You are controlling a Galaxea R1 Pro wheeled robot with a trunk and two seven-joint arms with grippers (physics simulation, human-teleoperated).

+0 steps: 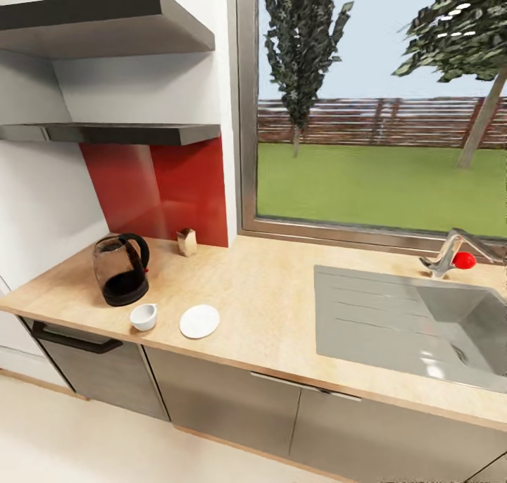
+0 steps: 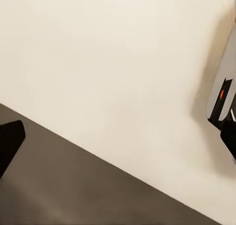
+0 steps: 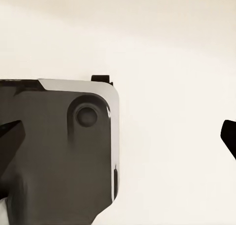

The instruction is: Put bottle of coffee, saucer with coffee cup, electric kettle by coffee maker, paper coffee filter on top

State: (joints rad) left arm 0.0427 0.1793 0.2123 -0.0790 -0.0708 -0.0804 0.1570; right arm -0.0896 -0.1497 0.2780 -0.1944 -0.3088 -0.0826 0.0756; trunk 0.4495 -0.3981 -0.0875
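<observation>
On the long beige wood-look countertop (image 1: 267,293), a smoky glass kettle (image 1: 122,270) stands beside a small white cup (image 1: 144,317) and flat white saucer (image 1: 199,321); both grippers' fingertips sit wide apart.

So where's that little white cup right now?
In the head view, the small white round cup stands near the front edge of the beige wood-look countertop, between the smoky glass kettle and the flat white saucer.

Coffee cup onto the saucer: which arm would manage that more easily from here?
Probably left: the coffee cup and saucer lie at the head view's left, that arm's side.
</observation>
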